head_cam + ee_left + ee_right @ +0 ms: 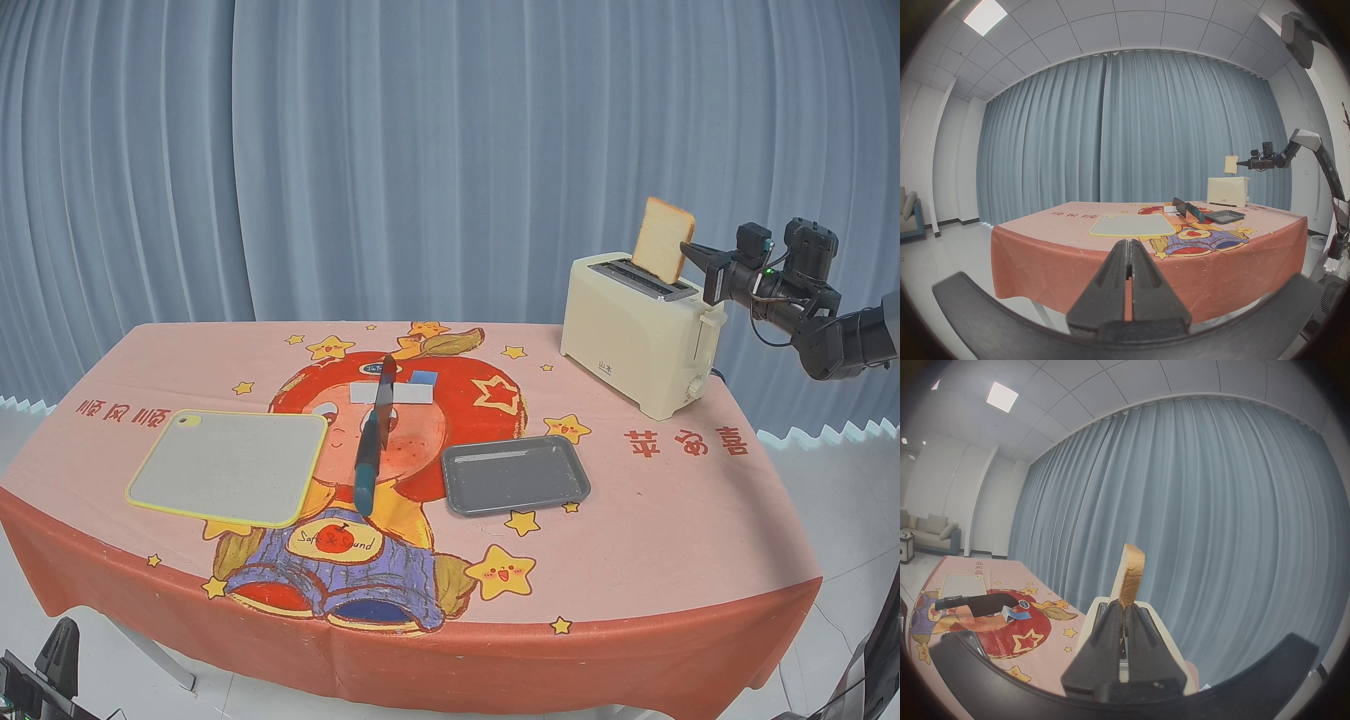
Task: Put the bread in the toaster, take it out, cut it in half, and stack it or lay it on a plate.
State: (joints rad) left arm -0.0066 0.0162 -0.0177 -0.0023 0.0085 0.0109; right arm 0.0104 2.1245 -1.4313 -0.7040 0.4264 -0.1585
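A slice of bread (663,239) hangs tilted just over the slots of the cream toaster (637,337) at the table's far right. My right gripper (689,251) is shut on the slice's right edge. The right wrist view shows the bread (1128,575) edge-on, rising from between that gripper's fingers (1124,608) above the toaster (1174,655). My left gripper (1129,248) is shut on nothing, low and off the table's near left corner. From there the bread (1231,164) shows clear of the toaster's (1227,191) top.
A grey cutting board (230,466) with a yellow rim lies at the left of the table. A knife (373,441) with a teal handle rests propped at mid-table. A dark grey tray (514,474) lies right of the knife, in front of the toaster.
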